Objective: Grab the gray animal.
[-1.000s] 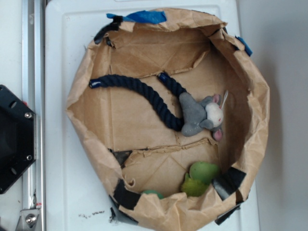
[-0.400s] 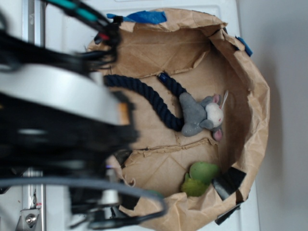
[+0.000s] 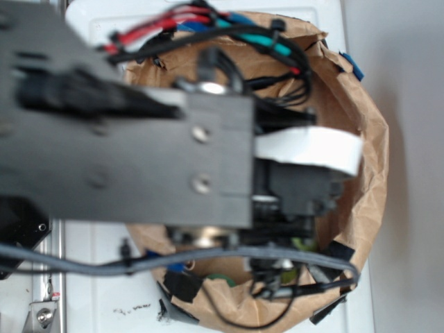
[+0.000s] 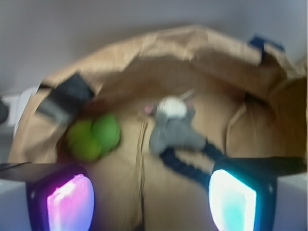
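Observation:
In the wrist view the gray animal point(image 4: 172, 129), a plush mouse with a white face, lies on the floor of the brown paper basin point(image 4: 192, 48), ahead of my gripper point(image 4: 150, 201) and slightly right of centre. The jaws stand wide apart with nothing between them; one finger point(image 4: 70, 202) glows pink at the left and the other glows cyan at the right. In the exterior view my arm point(image 3: 139, 132) covers most of the basin point(image 3: 371, 152) and hides the mouse.
A dark navy braided rope point(image 4: 185, 166) runs from the mouse toward the cyan finger. A green plush toy point(image 4: 94, 135) lies left of the mouse; a sliver shows in the exterior view point(image 3: 303, 244). The basin's crumpled paper walls rise all around, patched with black and blue tape.
My arm has swung in from the left over the basin, from out of view to covering the mouse, rope and most of the green toy. The objects have not moved.

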`<state>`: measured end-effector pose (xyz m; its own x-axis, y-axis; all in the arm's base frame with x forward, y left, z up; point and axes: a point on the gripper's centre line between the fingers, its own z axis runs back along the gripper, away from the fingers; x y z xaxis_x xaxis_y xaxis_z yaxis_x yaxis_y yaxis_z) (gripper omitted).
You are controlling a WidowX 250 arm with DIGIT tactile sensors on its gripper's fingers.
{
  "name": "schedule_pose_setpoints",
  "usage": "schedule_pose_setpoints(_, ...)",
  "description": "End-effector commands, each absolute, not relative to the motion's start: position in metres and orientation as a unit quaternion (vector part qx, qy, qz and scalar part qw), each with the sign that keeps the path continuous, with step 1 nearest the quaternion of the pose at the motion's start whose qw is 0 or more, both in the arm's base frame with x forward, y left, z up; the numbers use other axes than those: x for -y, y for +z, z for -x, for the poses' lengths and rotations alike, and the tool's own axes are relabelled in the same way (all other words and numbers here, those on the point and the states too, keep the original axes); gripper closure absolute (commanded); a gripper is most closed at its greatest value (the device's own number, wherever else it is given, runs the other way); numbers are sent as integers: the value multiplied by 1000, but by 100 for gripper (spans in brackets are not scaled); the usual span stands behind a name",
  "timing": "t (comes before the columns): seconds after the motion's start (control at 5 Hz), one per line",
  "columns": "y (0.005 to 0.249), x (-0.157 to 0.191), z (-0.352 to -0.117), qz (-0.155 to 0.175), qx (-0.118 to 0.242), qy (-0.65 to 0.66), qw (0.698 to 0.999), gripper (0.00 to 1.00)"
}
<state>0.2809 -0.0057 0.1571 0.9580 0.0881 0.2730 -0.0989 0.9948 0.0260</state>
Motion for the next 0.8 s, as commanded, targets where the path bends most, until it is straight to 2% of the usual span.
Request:
schedule_pose_setpoints(0.0,119,-16,-291,-1,138,55,989,0)
schedule_pose_setpoints(0.2,95,-19,-293,-11,116,53,992,0)
schedule_pose_setpoints(0.6,68,-14,-315,-11,97,66,993,0)
